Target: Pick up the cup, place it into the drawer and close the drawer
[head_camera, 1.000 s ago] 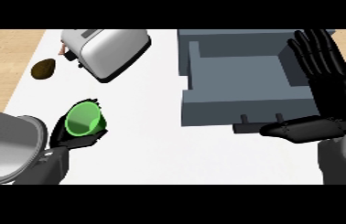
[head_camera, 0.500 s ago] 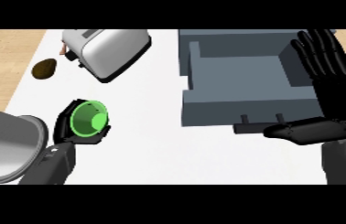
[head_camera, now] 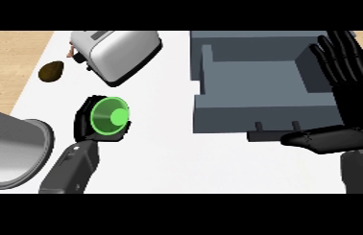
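A green cup (head_camera: 110, 118) sits in my left hand (head_camera: 88, 128) at the left of the white counter, its open mouth turned up toward me. The hand's black fingers curl round the cup's sides. The grey drawer (head_camera: 259, 115) stands pulled out at the right, its inside bare. My right hand (head_camera: 339, 133) rests open at the drawer's right side, fingers straight and pointing up, thumb lying across the drawer's front right corner.
A silver toaster (head_camera: 117, 52) stands at the back left. A brown rounded object (head_camera: 51, 71) lies to its left near the counter's edge. A grey metal pot (head_camera: 20, 150) fills the lower left corner, beside my left forearm.
My left hand has carried the cup up and to the right and turned it, so its mouth now faces up. The right hand stays in place.
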You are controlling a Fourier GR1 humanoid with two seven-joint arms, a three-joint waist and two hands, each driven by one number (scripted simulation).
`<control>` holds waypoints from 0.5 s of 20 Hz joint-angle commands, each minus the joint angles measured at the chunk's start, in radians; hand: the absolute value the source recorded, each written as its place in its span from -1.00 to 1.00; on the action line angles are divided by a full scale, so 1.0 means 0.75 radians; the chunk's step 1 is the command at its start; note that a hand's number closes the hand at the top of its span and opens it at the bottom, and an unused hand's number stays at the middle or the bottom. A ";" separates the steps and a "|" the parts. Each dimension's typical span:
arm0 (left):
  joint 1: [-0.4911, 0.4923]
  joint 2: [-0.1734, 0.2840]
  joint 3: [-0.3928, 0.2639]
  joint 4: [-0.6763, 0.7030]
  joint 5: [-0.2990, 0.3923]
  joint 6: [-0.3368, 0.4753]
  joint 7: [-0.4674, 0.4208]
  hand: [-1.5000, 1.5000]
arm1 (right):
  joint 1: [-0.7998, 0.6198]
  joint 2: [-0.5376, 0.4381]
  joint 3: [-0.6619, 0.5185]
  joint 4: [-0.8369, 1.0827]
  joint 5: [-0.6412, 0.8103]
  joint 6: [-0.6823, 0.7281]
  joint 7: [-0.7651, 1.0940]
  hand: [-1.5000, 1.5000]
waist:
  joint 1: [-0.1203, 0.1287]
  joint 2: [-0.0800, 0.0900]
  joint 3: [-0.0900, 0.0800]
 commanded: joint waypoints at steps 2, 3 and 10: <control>-0.097 -0.022 -0.072 -0.089 -0.029 -0.097 -0.031 1.00 | -0.020 -0.048 -0.048 0.037 -0.029 0.028 0.016 -1.00 | 0.015 -0.005 0.002; -0.154 -0.053 -0.080 -0.123 -0.027 -0.049 0.022 1.00 | -0.063 -0.017 -0.021 0.134 0.026 0.006 -0.057 -1.00 | 0.027 -0.004 0.003; -0.334 -0.147 -0.195 -0.435 -0.023 0.043 0.419 1.00 | 0.079 -0.025 -0.032 0.028 0.006 0.046 -0.085 -1.00 | 0.035 -0.021 0.005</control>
